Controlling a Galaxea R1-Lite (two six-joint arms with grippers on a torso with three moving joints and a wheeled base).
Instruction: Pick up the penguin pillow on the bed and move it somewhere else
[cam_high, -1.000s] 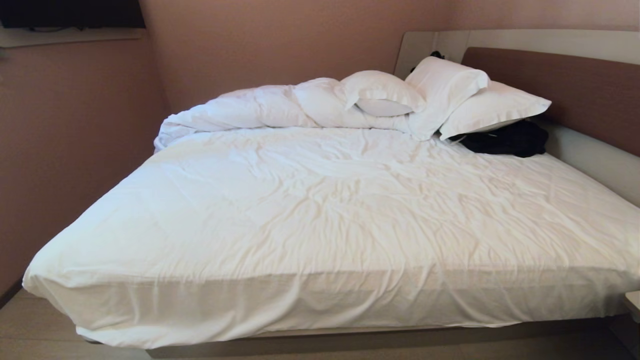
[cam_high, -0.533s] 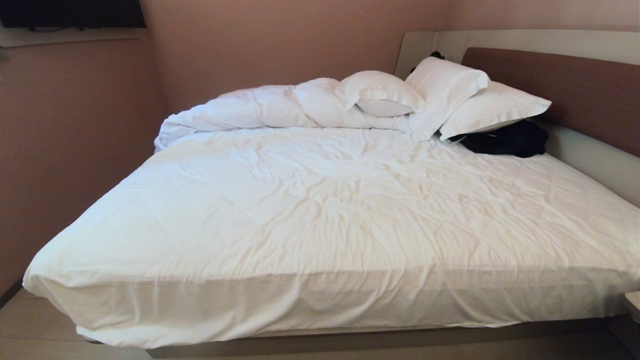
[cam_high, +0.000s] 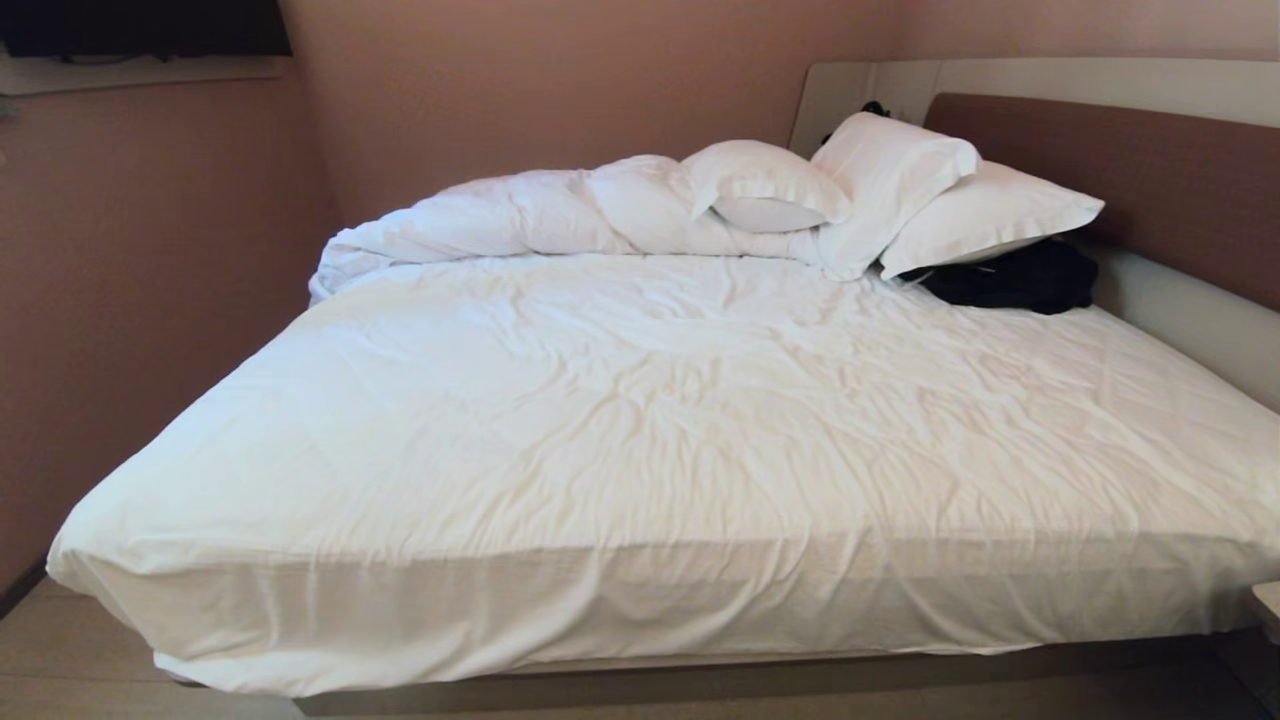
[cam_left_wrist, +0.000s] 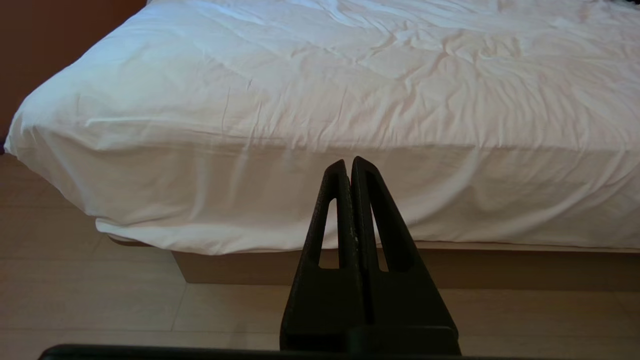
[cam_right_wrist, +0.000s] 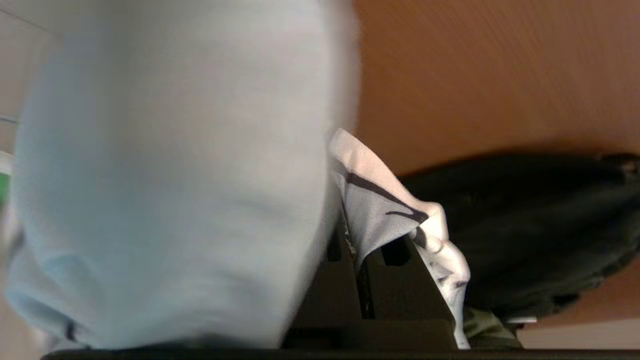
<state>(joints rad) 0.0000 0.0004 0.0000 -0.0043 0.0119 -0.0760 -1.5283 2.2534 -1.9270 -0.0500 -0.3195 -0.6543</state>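
Blue pillow is pinched tight in the right gripper, so it should move slowly to a new spot off the bed.

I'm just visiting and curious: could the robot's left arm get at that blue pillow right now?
Probably not. The left gripper is shut, low by the foot of the bed, and the penguin pillow hangs from the right gripper.

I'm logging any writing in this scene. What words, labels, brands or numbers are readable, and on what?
No text can be read in any view.
Penguin pillow, pinched in the right gripper: dark strokes on a folded corner, too blurred and crumpled to read.
Bed, white pillows, black bag: no lettering visible.
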